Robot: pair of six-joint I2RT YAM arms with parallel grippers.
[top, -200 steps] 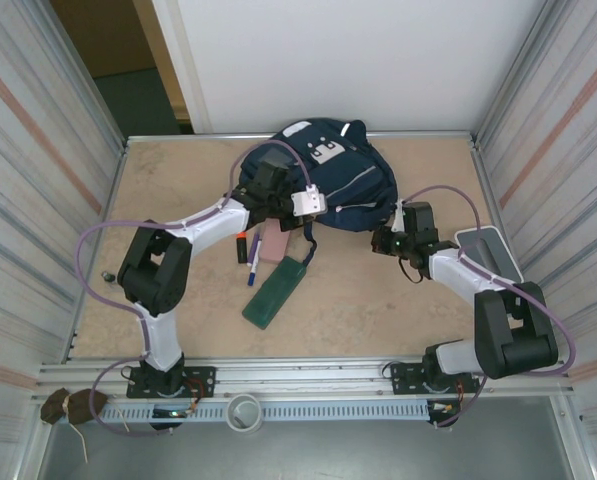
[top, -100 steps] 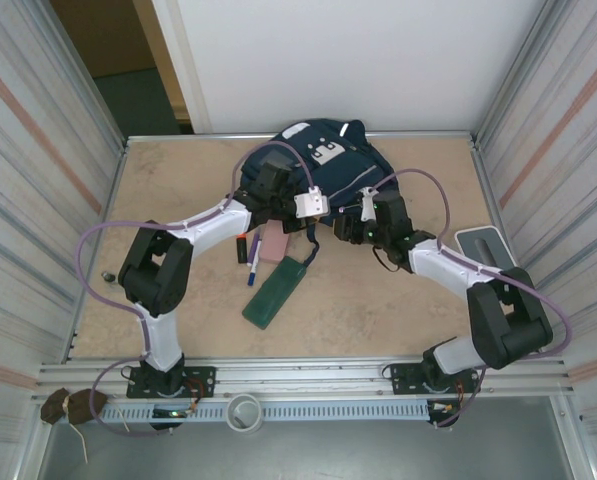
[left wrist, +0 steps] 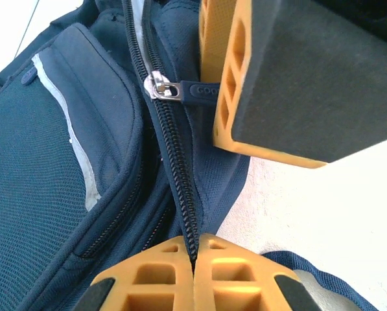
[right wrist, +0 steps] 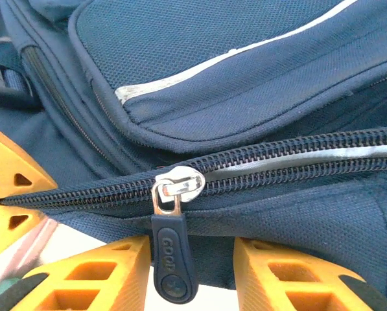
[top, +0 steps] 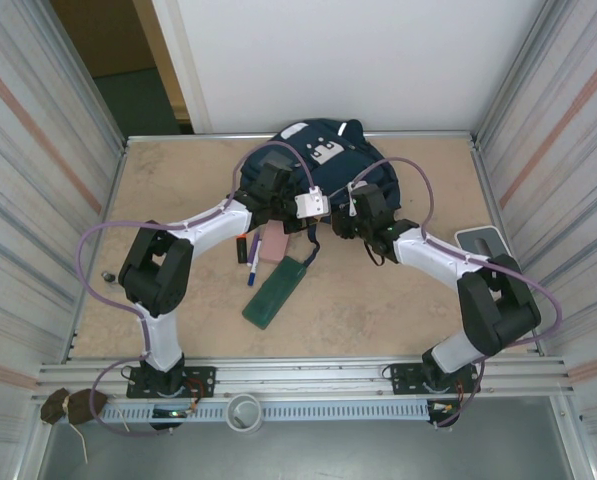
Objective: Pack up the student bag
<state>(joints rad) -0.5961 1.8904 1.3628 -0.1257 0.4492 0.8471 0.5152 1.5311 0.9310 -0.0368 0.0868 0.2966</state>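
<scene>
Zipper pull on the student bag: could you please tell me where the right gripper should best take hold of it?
Probably the long dark tab, not the small silver slider. It hangs off the student bag below the zip line, so come from below, where the open right gripper straddles it.
</scene>
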